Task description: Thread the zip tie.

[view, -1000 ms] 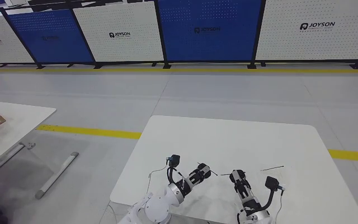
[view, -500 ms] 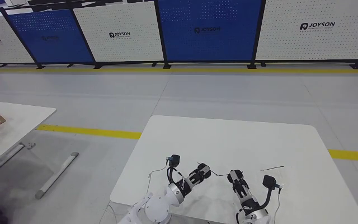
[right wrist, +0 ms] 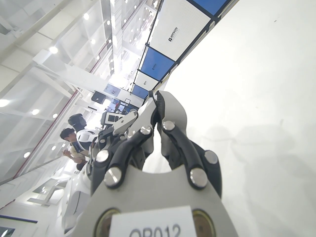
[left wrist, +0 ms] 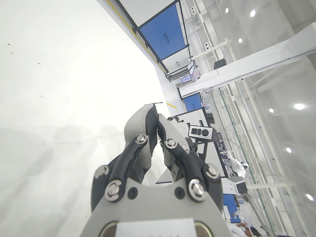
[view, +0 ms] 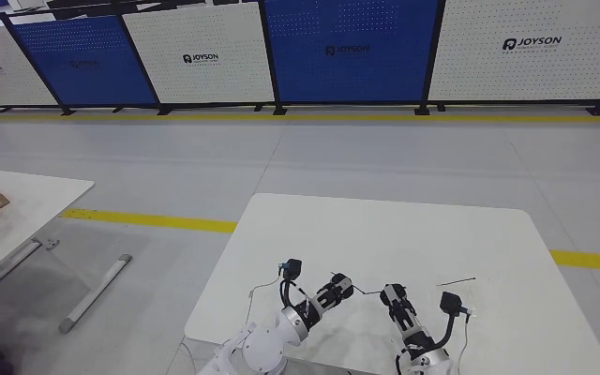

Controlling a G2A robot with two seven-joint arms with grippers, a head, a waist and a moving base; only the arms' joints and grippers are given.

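Gripping zip tie (left wrist: 153, 104) ends, L claw (left wrist: 157, 115) & R claw (right wrist: 156, 101) both clenched; spare tie (view: 457, 280) lies apart on table (view: 375, 225).

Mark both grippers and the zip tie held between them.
left gripper (left wrist: 157, 113), left wrist view, between its fingertips.
right gripper (right wrist: 155, 101), right wrist view, between its fingertips.
zip tie (right wrist: 151, 94), right wrist view, end poking past the fingertips.

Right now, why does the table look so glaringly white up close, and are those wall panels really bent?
Left wrist view: the table is washed out by glare, ceiling lamps flare; right wrist view: same bright table, and the wide lens bows the wall panels; top view: light is even, panels look straight.
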